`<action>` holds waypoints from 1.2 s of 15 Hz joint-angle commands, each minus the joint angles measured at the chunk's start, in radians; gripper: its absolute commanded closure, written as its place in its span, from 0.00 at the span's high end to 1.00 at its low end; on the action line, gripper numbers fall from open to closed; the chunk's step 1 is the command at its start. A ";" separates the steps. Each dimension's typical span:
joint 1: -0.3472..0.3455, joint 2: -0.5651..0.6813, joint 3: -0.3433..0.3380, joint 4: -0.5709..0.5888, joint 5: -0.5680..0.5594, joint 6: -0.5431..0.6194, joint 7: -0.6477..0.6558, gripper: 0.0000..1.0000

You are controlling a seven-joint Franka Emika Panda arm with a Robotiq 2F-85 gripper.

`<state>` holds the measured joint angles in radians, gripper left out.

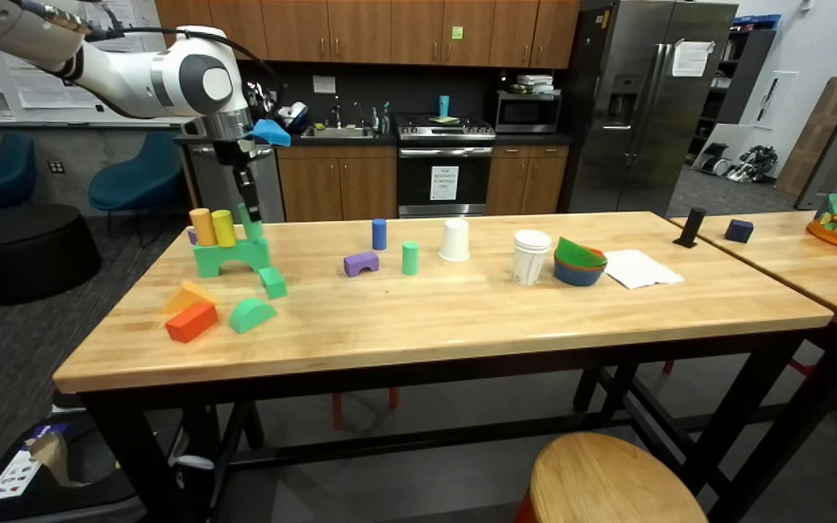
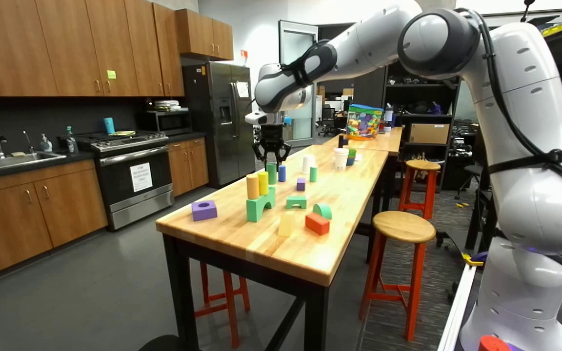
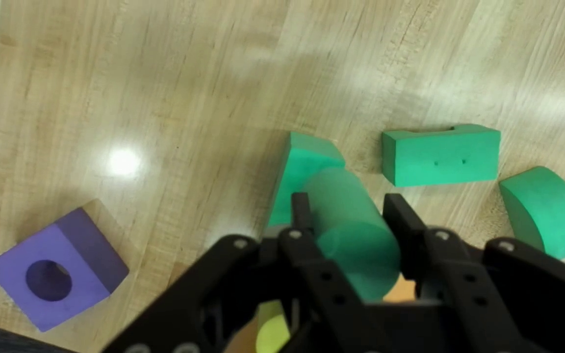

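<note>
Left to right along the bench (image 1: 360, 319), the purple block (image 2: 204, 213) comes first, its round hole facing up, lying by itself near the edge. The yellow-orange wedge (image 1: 189, 296) and the red block (image 1: 192, 322) lie near each other directly on the wood, apart from anything raised. Then comes what I judge done: the orange cylinder (image 1: 203, 227) and the yellow cylinder (image 1: 224, 229) stand upright side by side on the large green arch (image 1: 232, 253), free of me. Over that arch's other end I have the green cylinder (image 3: 353, 235), gripped between my jaws and roughly upright. This part looks close to complete but not finished: its lower end is at the top of the arch, whether resting there I cannot tell, and I have not yet let go. Just to the right, the green half-round (image 1: 251, 315) and the small green arch (image 1: 273, 282) lie loose on the wood. Farther along are the purple arch (image 1: 361, 262), the blue cylinder (image 1: 379, 234) and the far green cylinder (image 1: 410, 258), the last two upright, all well apart from the raised group and, as far as I can judge, not part of it. White cups (image 1: 530, 260) and nested bowls (image 1: 578, 273) stand beyond them
</note>
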<state>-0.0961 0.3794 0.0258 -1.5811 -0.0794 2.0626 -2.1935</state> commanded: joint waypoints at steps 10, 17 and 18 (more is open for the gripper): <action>-0.004 0.023 0.006 0.024 0.004 0.041 -0.016 0.16; 0.000 0.030 0.003 0.034 -0.006 0.028 -0.006 0.16; 0.001 0.033 0.003 0.036 -0.006 0.026 -0.004 0.16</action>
<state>-0.0958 0.4001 0.0274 -1.5688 -0.0793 2.0964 -2.1936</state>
